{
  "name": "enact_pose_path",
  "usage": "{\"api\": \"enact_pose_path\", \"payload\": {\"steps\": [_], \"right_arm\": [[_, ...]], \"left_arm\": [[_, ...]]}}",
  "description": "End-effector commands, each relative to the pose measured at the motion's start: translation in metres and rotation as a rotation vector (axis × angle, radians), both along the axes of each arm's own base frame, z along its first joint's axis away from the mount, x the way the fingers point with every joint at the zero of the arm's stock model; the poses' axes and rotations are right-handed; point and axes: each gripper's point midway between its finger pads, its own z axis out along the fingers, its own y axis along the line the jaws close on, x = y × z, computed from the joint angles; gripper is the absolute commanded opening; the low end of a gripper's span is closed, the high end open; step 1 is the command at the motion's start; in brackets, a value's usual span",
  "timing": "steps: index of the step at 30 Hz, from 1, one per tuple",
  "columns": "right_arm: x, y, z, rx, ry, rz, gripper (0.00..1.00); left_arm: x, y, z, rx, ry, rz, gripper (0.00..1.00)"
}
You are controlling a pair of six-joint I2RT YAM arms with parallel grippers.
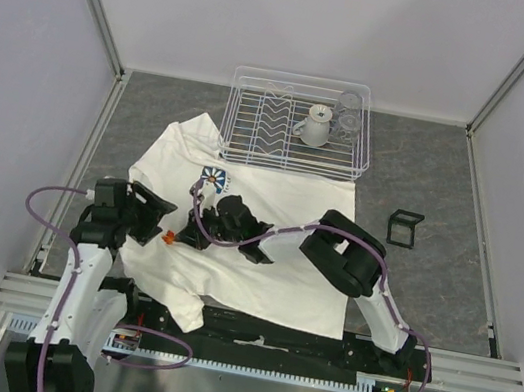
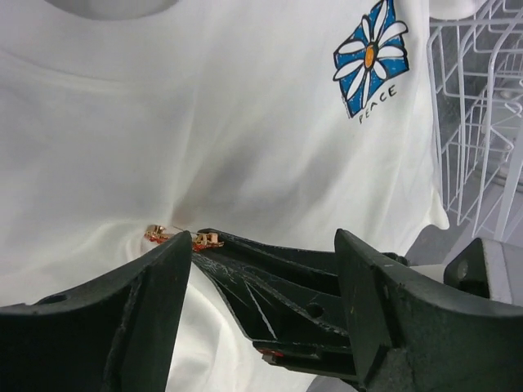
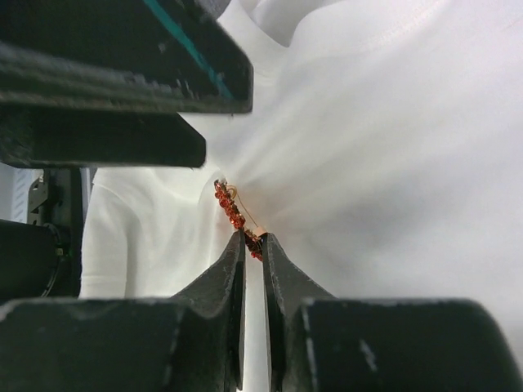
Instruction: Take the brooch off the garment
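The garment [image 1: 290, 211] is a white T-shirt spread on the table, with a blue daisy logo [image 1: 212, 179] near its collar. The brooch [image 1: 169, 238], tiny and orange-red, is pinned in the cloth at the shirt's left side. My right gripper [image 3: 253, 238] is shut on the lower end of the brooch [image 3: 230, 208], and the garment [image 3: 392, 163] puckers around the pin. My left gripper [image 2: 263, 241] stands open beside it, one fingertip [image 2: 176, 253] right next to the brooch [image 2: 204, 240]. The right gripper's black fingers [image 2: 270, 286] lie just beyond the tips of the left jaws.
A white wire dish rack [image 1: 251, 143] stands at the back, holding a white jug [image 1: 315, 124] and a clear glass [image 1: 349, 115]. A small black frame [image 1: 403, 228] sits on the grey tabletop to the right of the shirt.
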Motion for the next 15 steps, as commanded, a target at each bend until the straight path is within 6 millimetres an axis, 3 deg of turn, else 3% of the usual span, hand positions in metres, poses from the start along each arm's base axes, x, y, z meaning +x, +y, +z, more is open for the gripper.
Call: {"api": "enact_pose_path", "payload": {"steps": [1,7,15], "right_arm": [[-0.004,0.021,0.038,0.041,-0.145,0.021,0.09],[0.002,0.020,0.037,-0.068,-0.295,-0.066,0.03],[0.019,0.013,0.047,-0.101,-0.388,-0.162,0.03]], "left_arm": [[-0.016,0.021,0.013,0.084,0.102,0.102,0.78],[-0.025,0.022,0.024,0.072,0.164,0.128,0.81],[-0.027,0.002,0.013,-0.093,0.253,0.170,0.71]]}}
